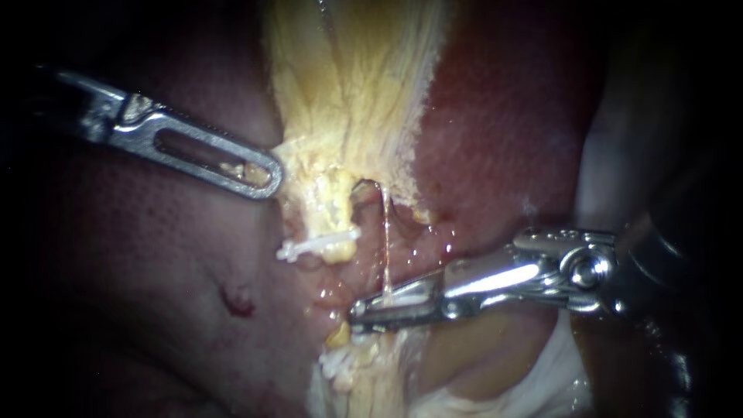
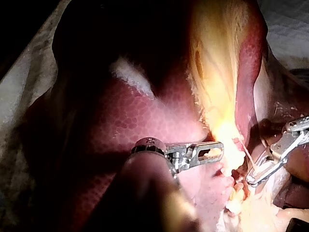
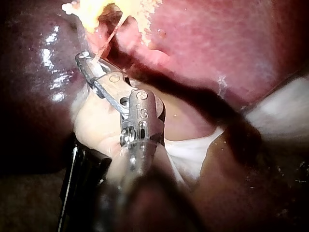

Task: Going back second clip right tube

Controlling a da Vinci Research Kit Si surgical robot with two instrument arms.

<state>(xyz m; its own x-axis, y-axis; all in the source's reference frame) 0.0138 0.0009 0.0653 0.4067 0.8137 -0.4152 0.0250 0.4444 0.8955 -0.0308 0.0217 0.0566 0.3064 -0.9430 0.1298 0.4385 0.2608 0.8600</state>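
Right instrument: jaws set narrowly apart, right tube passing down between them.
Right tube: thin strand, stretched from yellow tissue to those jaws.
Left instrument: jaws clamped on yellow tissue edge.
Clip: white, fitted across neighbouring tube.

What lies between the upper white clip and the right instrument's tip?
The endoscope view shows only wet, glistening tissue between the white clip and the right instrument. A thin pale tube runs down beside that stretch to the instrument.
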